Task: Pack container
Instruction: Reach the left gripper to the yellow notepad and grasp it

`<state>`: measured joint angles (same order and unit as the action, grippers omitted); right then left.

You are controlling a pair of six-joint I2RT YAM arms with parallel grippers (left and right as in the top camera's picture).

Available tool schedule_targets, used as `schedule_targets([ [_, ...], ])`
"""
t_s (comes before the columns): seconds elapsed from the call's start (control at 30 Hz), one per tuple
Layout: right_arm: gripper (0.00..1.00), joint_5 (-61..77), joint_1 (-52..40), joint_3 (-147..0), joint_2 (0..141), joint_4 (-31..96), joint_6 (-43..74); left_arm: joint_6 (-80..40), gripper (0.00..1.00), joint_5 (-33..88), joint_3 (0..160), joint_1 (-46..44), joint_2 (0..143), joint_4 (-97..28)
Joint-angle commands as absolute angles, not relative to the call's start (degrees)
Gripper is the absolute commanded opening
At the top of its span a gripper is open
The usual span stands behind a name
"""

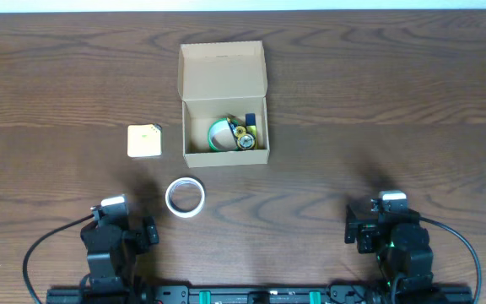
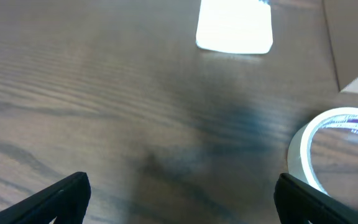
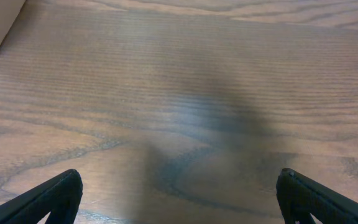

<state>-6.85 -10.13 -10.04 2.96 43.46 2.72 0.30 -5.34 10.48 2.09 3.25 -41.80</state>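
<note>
Both arms sit tucked low at the near table edge, left gripper (image 2: 180, 198) and right gripper (image 3: 179, 194) spread wide, holding nothing. Any print inside the open container (image 1: 223, 72) is too small to read.

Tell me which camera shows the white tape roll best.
Overhead. It shows the whole white tape roll as a full ring lying flat on the table. The left wrist view catches only part of it, blurred, at its right edge. The right wrist view doesn't show it.
</note>
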Motion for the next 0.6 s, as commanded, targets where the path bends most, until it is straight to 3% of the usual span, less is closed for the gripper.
schedule_targets([
  [0.0,0.99,-6.6,-9.7,-9.5,2.5,43.5,2.1,1.1,0.95,-3.5,10.8,1.8,10.9,-39.6],
  [0.17,0.99,-6.6,-9.7,-9.5,2.5,43.5,2.1,1.1,0.95,2.9,19.0,1.8,29.6,-24.2],
  [0.37,0.99,-6.6,-9.7,-9.5,2.5,43.5,2.1,1.1,0.95,2.4,33.3,1.8,44.9,-17.6],
  [0.57,0.99,-6.6,-9.7,-9.5,2.5,43.5,2.1,1.1,0.95,4.3,47.8,1.8,57.5,-22.8],
])
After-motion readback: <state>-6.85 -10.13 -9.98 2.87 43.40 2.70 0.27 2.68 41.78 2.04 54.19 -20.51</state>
